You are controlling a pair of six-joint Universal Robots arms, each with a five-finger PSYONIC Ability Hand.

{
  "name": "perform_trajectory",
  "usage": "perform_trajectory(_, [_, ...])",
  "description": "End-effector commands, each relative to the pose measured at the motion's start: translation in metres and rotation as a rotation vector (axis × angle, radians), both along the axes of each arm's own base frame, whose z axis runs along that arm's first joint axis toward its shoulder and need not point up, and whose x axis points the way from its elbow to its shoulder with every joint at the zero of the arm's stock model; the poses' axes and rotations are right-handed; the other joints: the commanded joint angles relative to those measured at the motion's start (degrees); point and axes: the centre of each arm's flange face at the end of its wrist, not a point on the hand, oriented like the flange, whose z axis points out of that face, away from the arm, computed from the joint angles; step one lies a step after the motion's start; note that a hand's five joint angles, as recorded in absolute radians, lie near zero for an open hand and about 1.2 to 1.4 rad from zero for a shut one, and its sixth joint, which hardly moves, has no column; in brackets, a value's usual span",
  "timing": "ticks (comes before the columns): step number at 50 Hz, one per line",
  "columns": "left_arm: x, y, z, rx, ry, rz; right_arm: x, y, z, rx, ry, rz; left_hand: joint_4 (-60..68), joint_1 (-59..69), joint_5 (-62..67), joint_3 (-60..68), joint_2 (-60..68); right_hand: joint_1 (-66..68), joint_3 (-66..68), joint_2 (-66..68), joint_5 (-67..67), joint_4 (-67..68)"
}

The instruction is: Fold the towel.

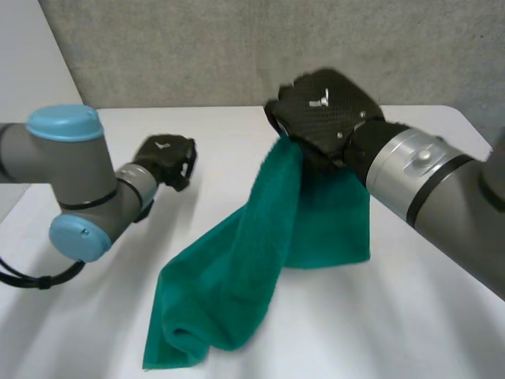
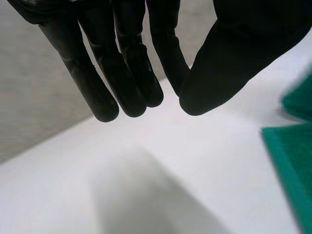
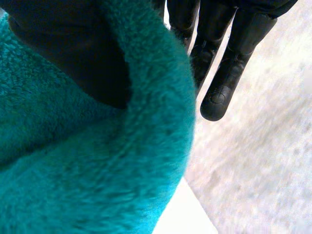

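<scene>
Right wrist view has the right robot hand (image 3: 222,68) pinching an edge of the teal terry-cloth towel (image 3: 97,170) at its thumb, its other fingers straight. That end is held up off the white counter (image 1: 426,316) while the rest trails down and lies bunched there. The left robot hand (image 2: 122,73) hovers nearby, fingers relaxed and empty. It looks like the lift of a fold, so next the raised edge wants laying squarely over the lying part.

The left arm (image 1: 95,189) is a grey tube with round light-blue caps (image 1: 65,122). The right arm (image 1: 450,205) has a silver cuff (image 1: 410,170) with a black band. The left hand (image 1: 167,158) and right hand (image 1: 327,114) are black, weave-textured and white-marked.
</scene>
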Motion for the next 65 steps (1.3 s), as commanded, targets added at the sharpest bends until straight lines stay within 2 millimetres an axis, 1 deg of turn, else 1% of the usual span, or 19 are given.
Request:
perform_trajectory(1, [0.015,0.024,0.024,-0.025,0.002,0.027,0.003,-0.029,-0.056,0.149,0.175,-0.092,11.80,15.04,14.65,12.07,11.77,23.90,12.57,13.07,13.57,11.90])
perform_trajectory(7, [0.018,0.038,0.008,0.041,-0.015,-0.007,0.007,-0.036,-0.062,0.158,0.182,-0.111,8.33,11.56,11.18,8.60,8.29,23.90,12.57,13.07,13.57,11.90])
perform_trajectory(10, [0.012,0.032,0.002,0.033,-0.004,-0.042,0.008,-0.037,-0.054,0.129,0.149,-0.111,-47.87,-44.63,-45.01,-47.60,-47.90,23.90,12.57,13.07,13.57,11.90])
perform_trajectory(12, [0.010,0.030,0.000,0.030,0.000,-0.052,0.008,-0.036,-0.049,0.115,0.138,-0.110,-50.06,-46.82,-47.20,-49.79,-50.09,23.90,12.57,13.07,13.57,11.90])
perform_trajectory(13, [0.005,0.025,-0.001,0.021,0.009,-0.071,0.006,-0.023,-0.015,0.028,0.077,-0.098,-54.91,-51.67,-52.05,-54.64,-54.94,23.90,12.57,13.07,13.57,11.90])
perform_trajectory(15, [-0.006,0.019,-0.004,0.012,0.024,-0.122,0.003,-0.020,-0.005,0.004,0.060,-0.097,-55.97,-52.73,-53.11,-55.70,-56.00,23.90,12.57,13.07,13.57,11.90])
perform_trajectory(17, [-0.015,0.013,-0.006,0.005,0.041,-0.177,-0.001,-0.008,0.017,-0.048,0.024,-0.077,-55.97,-52.73,-53.11,-55.70,-56.00,23.90,12.57,13.07,13.57,11.90])
perform_trajectory(21, [-0.028,0.010,-0.014,0.021,0.073,-0.287,-0.003,0.007,0.037,-0.092,-0.010,-0.012,-54.46,-51.22,-51.60,-54.19,-54.49,23.90,12.57,13.07,13.57,11.90])
perform_trajectory(35, [-0.049,0.040,-0.050,0.205,0.127,-0.532,-0.004,0.018,0.043,-0.107,-0.020,0.031,-41.52,-38.28,-38.66,-41.25,-41.55,23.90,12.57,13.07,13.57,11.90])
perform_trajectory(36, [-0.050,0.039,-0.051,0.209,0.136,-0.537,-0.004,0.018,0.043,-0.108,-0.021,0.031,-35.67,-32.44,-32.82,-35.40,-35.70,23.90,12.57,13.07,13.57,11.90])
perform_trajectory(37, [-0.051,0.034,-0.051,0.199,0.138,-0.511,-0.004,0.018,0.044,-0.111,-0.023,0.031,-16.46,-13.23,-13.61,-16.19,-16.49,23.90,12.57,13.07,13.57,11.90])
perform_trajectory(38, [-0.051,0.031,-0.049,0.190,0.138,-0.498,-0.004,0.018,0.044,-0.112,-0.023,0.029,-7.44,-4.21,-4.59,-7.17,-7.48,23.90,12.57,13.07,13.57,11.90])
perform_trajectory(40, [-0.050,0.027,-0.048,0.180,0.136,-0.475,-0.004,0.017,0.045,-0.114,-0.023,0.021,-0.69,2.54,2.16,-0.42,-0.72,23.90,12.57,13.07,13.57,11.90])
perform_trajectory(41, [-0.048,0.019,-0.045,0.151,0.127,-0.411,-0.005,0.015,0.044,-0.114,-0.021,0.015,9.87,13.10,12.72,10.14,9.83,23.90,12.57,13.07,13.57,11.90])
perform_trajectory(42, [-0.043,0.008,-0.040,0.109,0.109,-0.312,-0.005,0.015,0.044,-0.114,-0.021,0.015,11.78,15.02,14.64,12.05,11.75,23.90,12.57,13.07,13.57,11.90])
perform_trajectory(47, [-0.019,-0.016,-0.008,-0.065,0.090,-0.002,-0.006,0.005,0.034,-0.085,0.003,-0.016,11.80,15.04,14.65,12.07,11.77,23.90,12.57,13.07,13.57,11.90])
perform_trajectory(53, [-0.004,0.006,0.014,-0.096,0.037,0.002,-0.001,-0.011,-0.004,0.042,0.095,-0.062,11.80,15.04,14.65,12.07,11.77,23.90,12.57,13.07,13.57,11.90])
perform_trajectory(58, [0.014,0.030,0.013,-0.082,-0.092,-0.007,0.001,-0.021,-0.038,0.146,0.176,-0.095,11.80,15.04,14.65,12.07,11.77,23.90,12.57,13.07,13.57,11.90])
perform_trajectory(65, [0.037,0.053,-0.010,0.032,-0.312,-0.023,0.003,-0.028,-0.082,0.272,0.320,-0.108,11.80,15.04,14.65,12.07,11.77,23.90,12.57,13.07,13.57,11.90])
